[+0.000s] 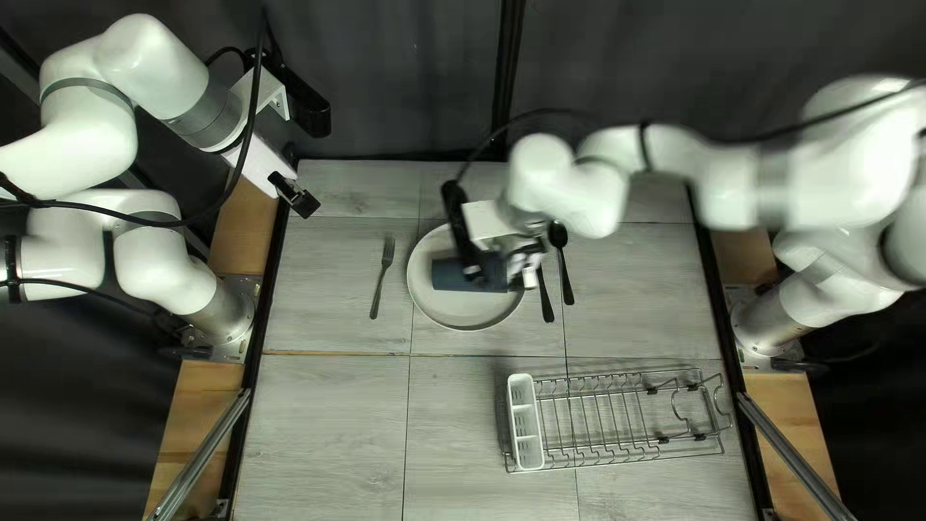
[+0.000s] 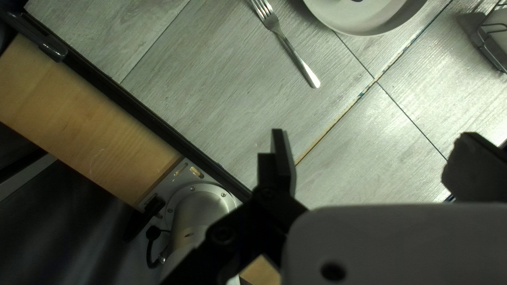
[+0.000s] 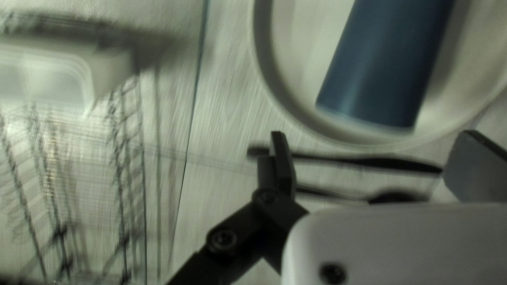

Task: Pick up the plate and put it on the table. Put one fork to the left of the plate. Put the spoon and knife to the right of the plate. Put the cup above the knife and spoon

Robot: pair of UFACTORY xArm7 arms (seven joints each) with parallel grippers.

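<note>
Plainly, left gripper (image 1: 305,204) spread, right gripper (image 1: 527,271) likewise spread, blue cup (image 3: 388,66) sideways on plate (image 1: 465,311)

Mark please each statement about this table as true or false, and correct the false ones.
1. In the top left view, the fork lies to the left of the plate. True.
2. The blue cup stands upright. False: it lies on its side on the plate.
3. The knife lies between the plate and the spoon. True.
4. In the top left view, the white holder is at the right end of the wire rack. False: it is at the left end.
5. My right gripper is open. True.
</note>
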